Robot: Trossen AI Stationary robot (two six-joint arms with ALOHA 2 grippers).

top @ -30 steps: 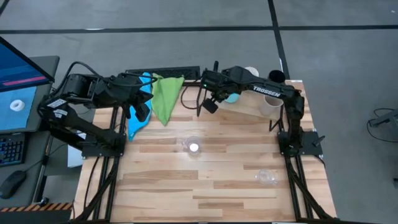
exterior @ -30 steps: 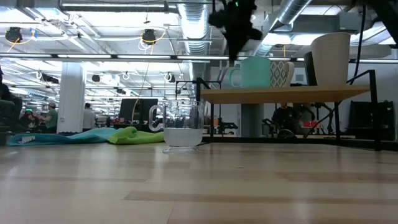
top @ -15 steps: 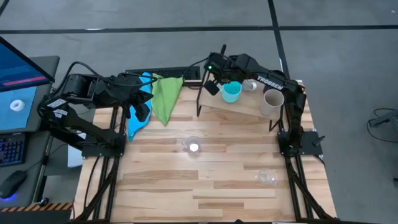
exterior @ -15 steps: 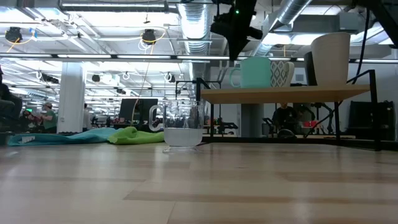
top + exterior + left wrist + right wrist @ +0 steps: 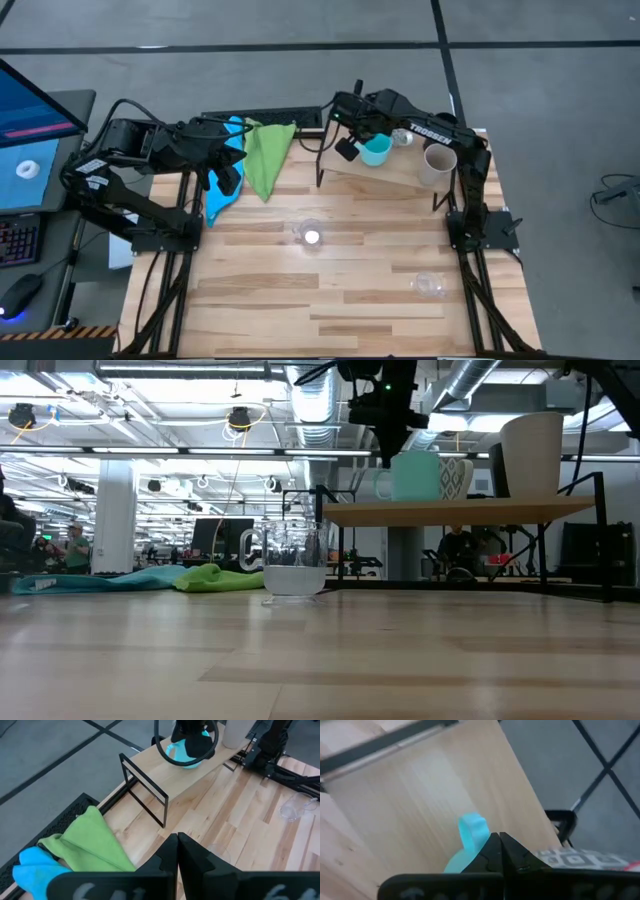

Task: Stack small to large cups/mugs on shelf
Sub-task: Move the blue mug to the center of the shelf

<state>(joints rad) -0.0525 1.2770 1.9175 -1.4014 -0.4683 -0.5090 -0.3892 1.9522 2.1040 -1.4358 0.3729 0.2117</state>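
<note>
The shelf stands at the table's far right. On it stand a cyan handled mug, a white mug, a beige tumbler and, seen in the low view, a black cup. One clear cup sits on the table's middle, another clear cup at the near right. My right gripper is shut, pointing down just above the cyan mug's handle. My left gripper hangs shut over the cloths at the far left. My right gripper has its shut fingertips right above the handle side of the cyan mug, coming from above. I cannot tell whether they touch the mug. The mug stands upright on the shelf board.
A green cloth and a blue cloth lie at the far left under the left arm. A dark keyboard-like strip lies beyond the far edge. The table's near half holds only the two clear cups.
My right gripper, still shut, has swung from the shelf's left near corner toward the table's far edge and slightly right, ending above the cyan mug's handle side. The arm no longer covers the mug in the high view.
</note>
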